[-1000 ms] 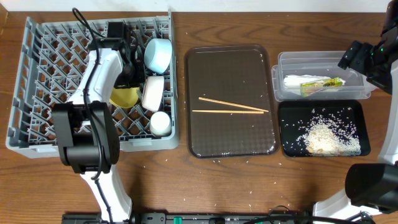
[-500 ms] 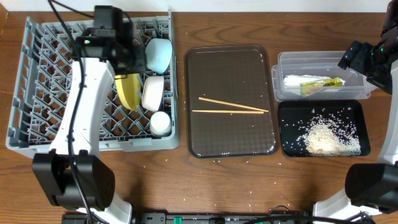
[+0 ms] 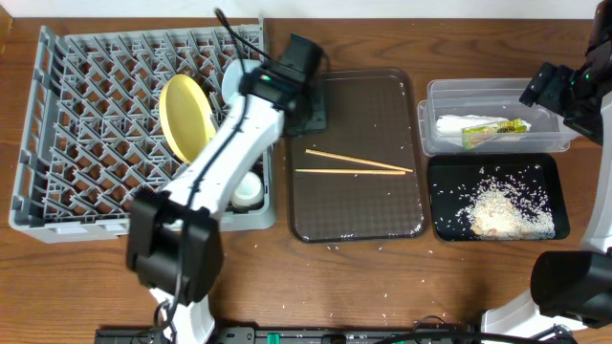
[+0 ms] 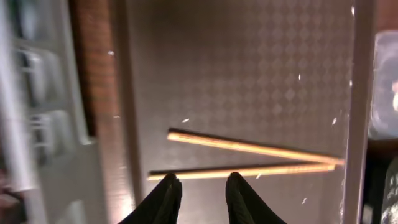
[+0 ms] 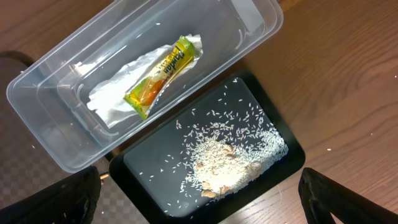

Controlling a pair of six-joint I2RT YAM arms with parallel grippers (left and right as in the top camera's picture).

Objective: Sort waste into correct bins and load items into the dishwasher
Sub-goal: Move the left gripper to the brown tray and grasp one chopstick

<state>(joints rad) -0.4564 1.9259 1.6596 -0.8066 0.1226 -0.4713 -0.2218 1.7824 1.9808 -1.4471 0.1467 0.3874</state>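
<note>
My left gripper hovers over the left part of the brown tray, jaws slightly apart and empty. The two chopsticks lie just beyond its fingertips. The yellow plate stands on edge in the grey dishwasher rack, near the light blue bowl and white cup. My right gripper is wide open above the bins. The clear tub holds the wrapper and paper. Rice lies in the black tray.
The dark brown serving tray sits between the rack and the bins. A few stray rice grains dot the tray and the wooden table in front. My left arm crosses the rack's right side.
The left arm let go of the yellow plate, leaving it upright in the rack, and swung right to the brown tray. The right arm has not moved.
</note>
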